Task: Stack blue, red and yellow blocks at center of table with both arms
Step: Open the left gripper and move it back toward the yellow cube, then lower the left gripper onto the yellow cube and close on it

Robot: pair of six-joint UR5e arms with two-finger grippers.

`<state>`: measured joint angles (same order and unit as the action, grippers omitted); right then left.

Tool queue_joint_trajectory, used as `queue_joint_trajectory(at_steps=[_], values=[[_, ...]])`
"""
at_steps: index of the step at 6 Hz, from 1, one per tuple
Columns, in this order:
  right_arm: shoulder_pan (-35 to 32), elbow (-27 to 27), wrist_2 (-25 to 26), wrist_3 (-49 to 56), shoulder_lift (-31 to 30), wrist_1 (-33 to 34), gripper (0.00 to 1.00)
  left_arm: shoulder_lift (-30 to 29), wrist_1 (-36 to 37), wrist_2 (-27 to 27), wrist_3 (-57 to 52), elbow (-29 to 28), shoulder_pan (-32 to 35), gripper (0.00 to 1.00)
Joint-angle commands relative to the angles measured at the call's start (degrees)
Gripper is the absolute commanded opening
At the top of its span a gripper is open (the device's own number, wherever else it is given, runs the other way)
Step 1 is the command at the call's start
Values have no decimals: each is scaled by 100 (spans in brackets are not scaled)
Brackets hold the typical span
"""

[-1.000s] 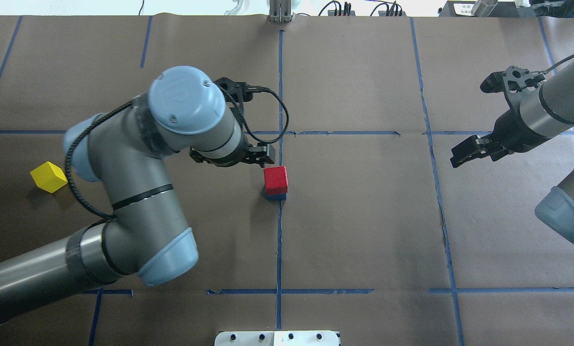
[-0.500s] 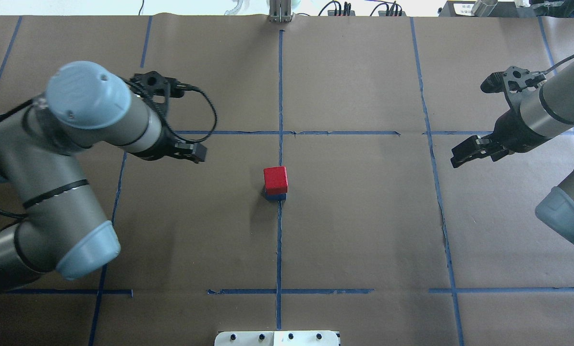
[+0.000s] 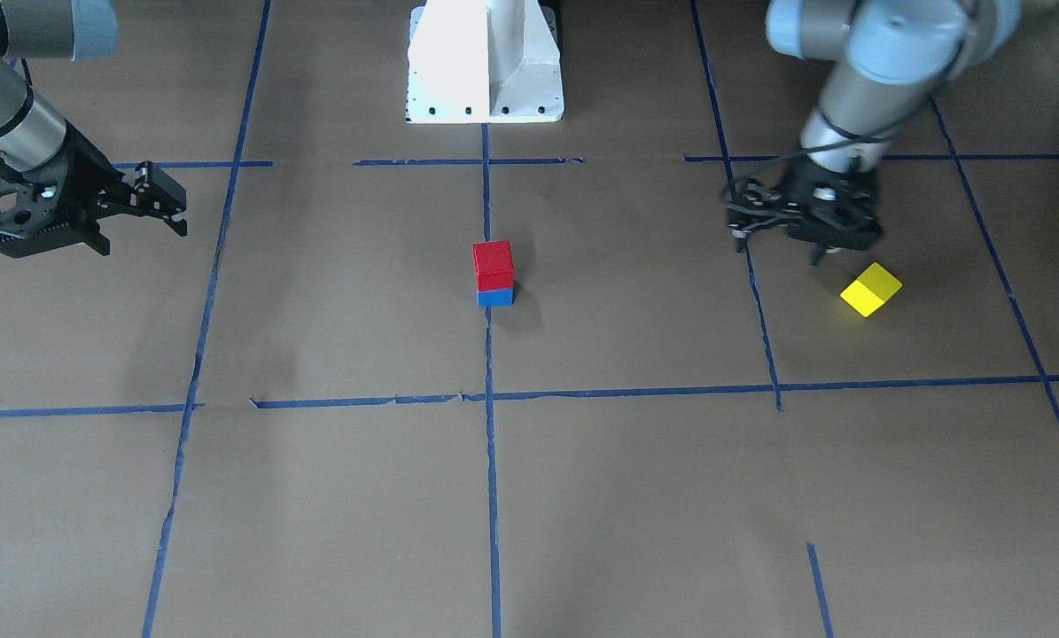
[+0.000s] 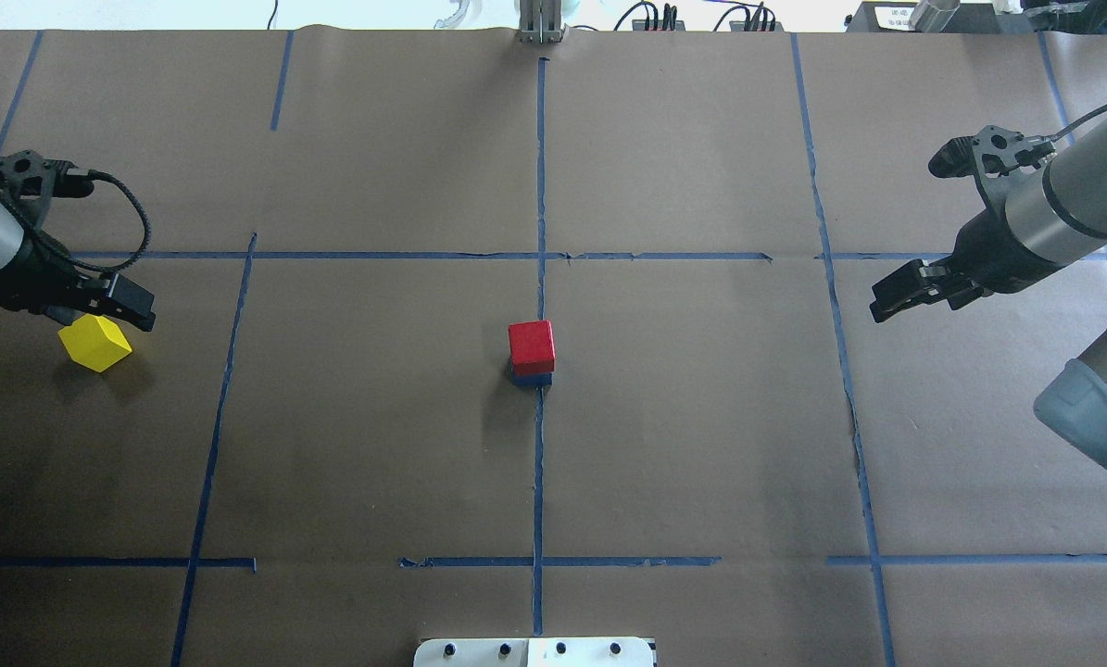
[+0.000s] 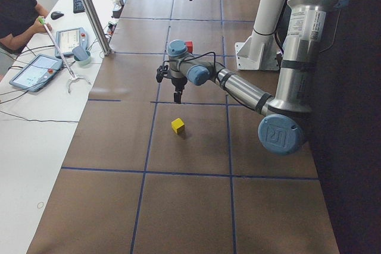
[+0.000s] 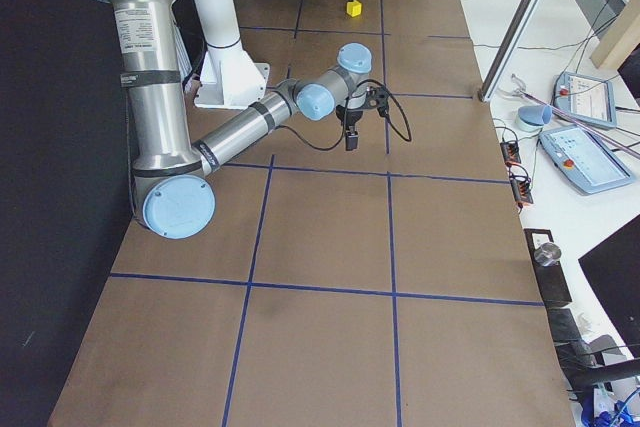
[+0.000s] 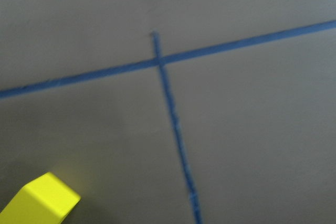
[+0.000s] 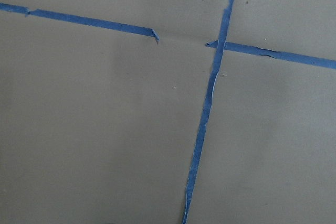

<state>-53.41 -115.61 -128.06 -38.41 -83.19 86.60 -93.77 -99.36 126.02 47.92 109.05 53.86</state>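
Observation:
A red block (image 4: pixel 531 345) sits on a blue block (image 4: pixel 532 378) at the table's centre, also in the front view (image 3: pixel 493 264). A yellow block (image 4: pixel 95 342) lies alone at the far left, turned diagonal; it shows in the front view (image 3: pixel 870 289) and at the lower left of the left wrist view (image 7: pixel 37 205). My left gripper (image 4: pixel 132 306) hovers just beyond the yellow block, above it, and looks open and empty. My right gripper (image 4: pixel 879 310) is open and empty, held above the table far to the right (image 3: pixel 173 211).
Blue tape lines (image 4: pixel 539 463) divide the brown paper table into squares. The white robot base (image 3: pixel 485 62) stands at the near edge. A person (image 5: pixel 15 13) and tablets (image 5: pixel 36 69) are at a side bench along the far edge.
My left arm has swung from beside the red-on-blue stack far to the left, ending by the yellow block. The stack and my right arm have not moved.

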Motion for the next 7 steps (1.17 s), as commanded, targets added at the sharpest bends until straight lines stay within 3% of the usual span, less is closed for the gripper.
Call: queue_joint_trajectory(at_steps=[1, 2, 3, 7], values=[[-3, -41, 9, 0, -4, -2, 100, 218, -519, 63, 1926, -409, 63, 100], [-3, -67, 0, 0, 4, -2, 100, 280, -1141, 54, 2654, -829, 63, 100], [-3, -76, 9, -9, 4, -2, 100, 324, -2269, 54, 3506, -1381, 63, 100], [-3, -111, 35, -9, 31, 6, 100, 316, -2562, -227, 3866, -1773, 37, 100]])
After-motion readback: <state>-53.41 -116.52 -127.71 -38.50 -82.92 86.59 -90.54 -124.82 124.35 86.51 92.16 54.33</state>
